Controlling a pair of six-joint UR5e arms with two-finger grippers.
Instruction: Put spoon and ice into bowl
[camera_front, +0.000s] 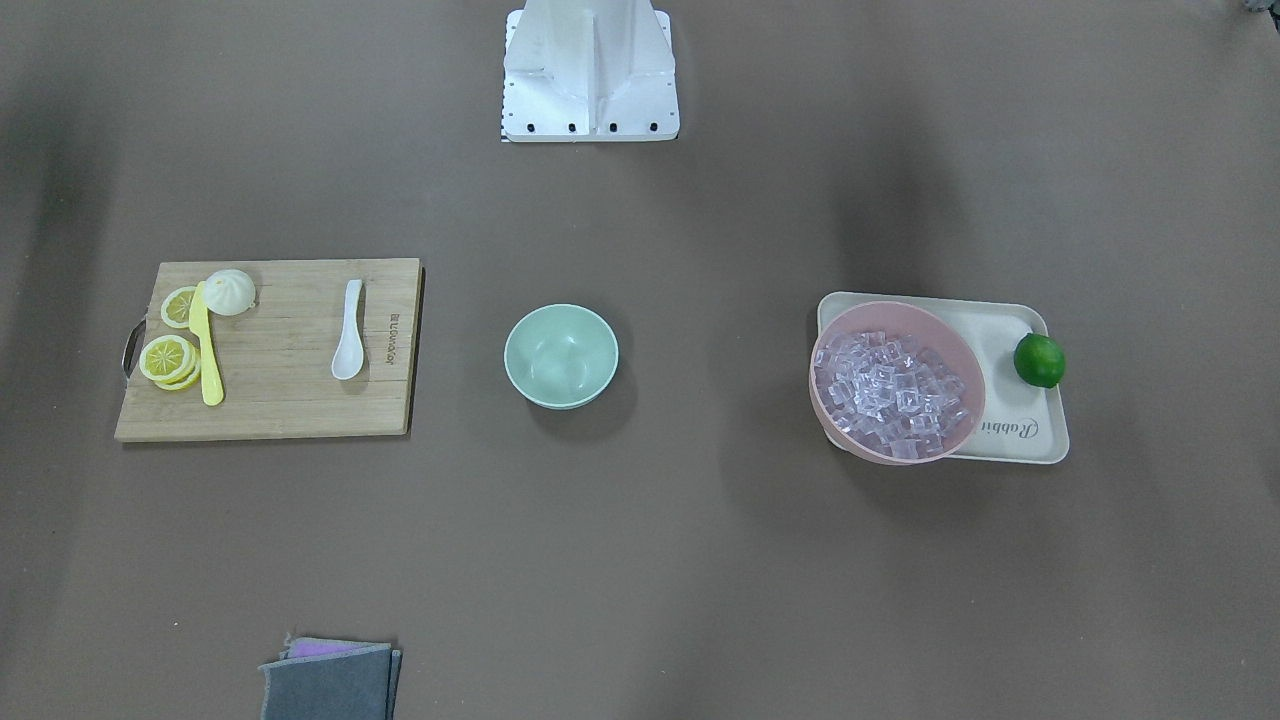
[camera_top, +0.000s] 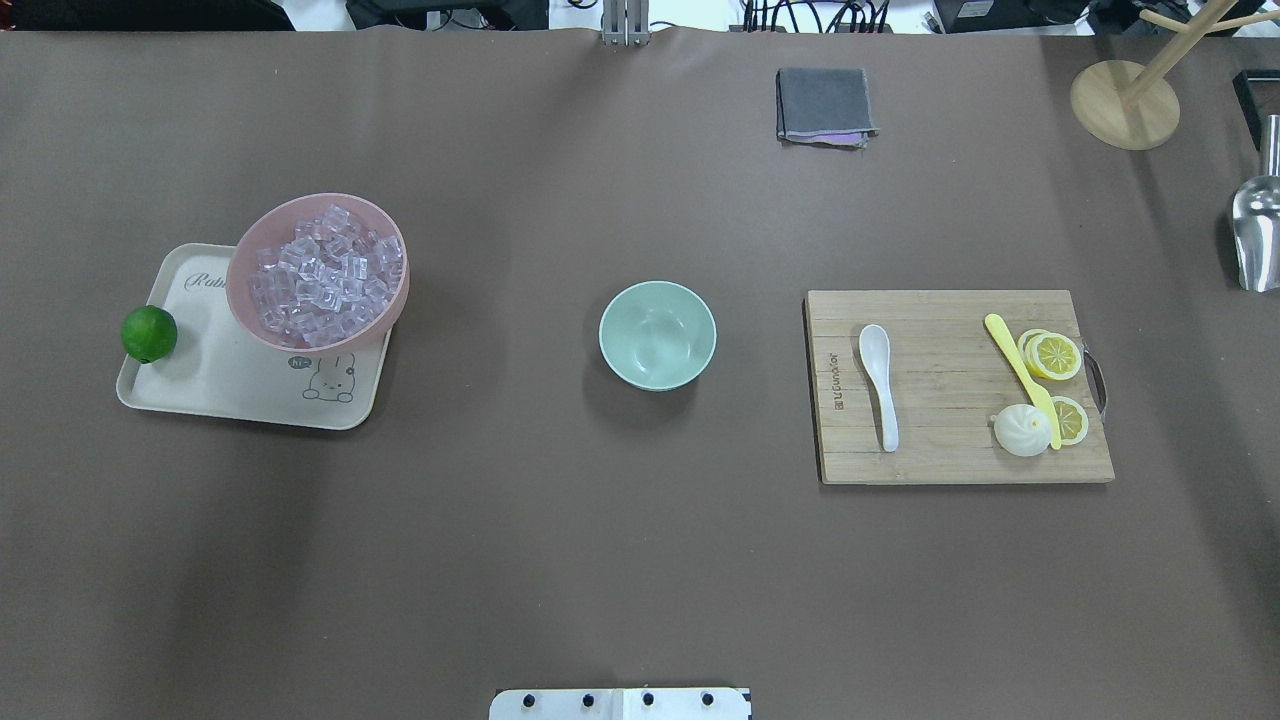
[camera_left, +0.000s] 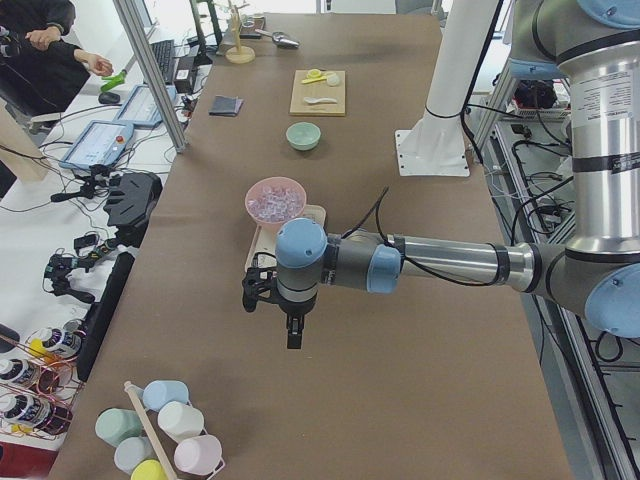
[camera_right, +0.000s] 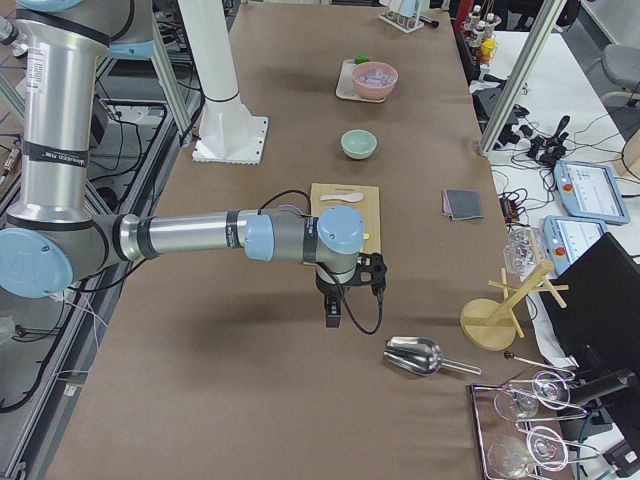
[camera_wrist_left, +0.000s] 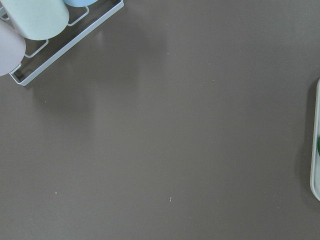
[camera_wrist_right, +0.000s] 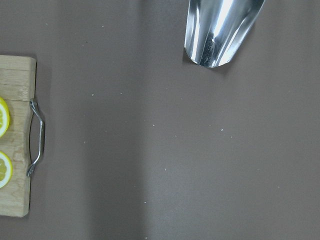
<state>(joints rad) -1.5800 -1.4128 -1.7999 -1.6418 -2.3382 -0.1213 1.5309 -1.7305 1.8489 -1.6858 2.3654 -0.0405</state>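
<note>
The white spoon (camera_front: 348, 343) lies on a wooden cutting board (camera_front: 290, 400), also seen in the overhead view (camera_top: 878, 385). The mint-green bowl (camera_front: 560, 355) stands empty at the table's middle (camera_top: 657, 334). Many clear ice cubes (camera_front: 893, 385) fill a pink bowl (camera_top: 250, 300) on a cream tray. My left gripper (camera_left: 293, 335) hangs over bare table beyond the tray, far from the ice. My right gripper (camera_right: 332, 312) hangs over bare table past the board's handle end. Both show only in the side views, so I cannot tell whether they are open or shut.
A yellow knife (camera_top: 1020, 375), lemon slices (camera_top: 1056, 355) and a white bun (camera_top: 1022, 432) share the board. A lime (camera_top: 149, 333) sits on the tray (camera_top: 220, 395). A grey cloth (camera_top: 822, 105), metal scoop (camera_top: 1257, 235), wooden stand (camera_top: 1125, 103) and cup rack (camera_left: 160, 435) stand around.
</note>
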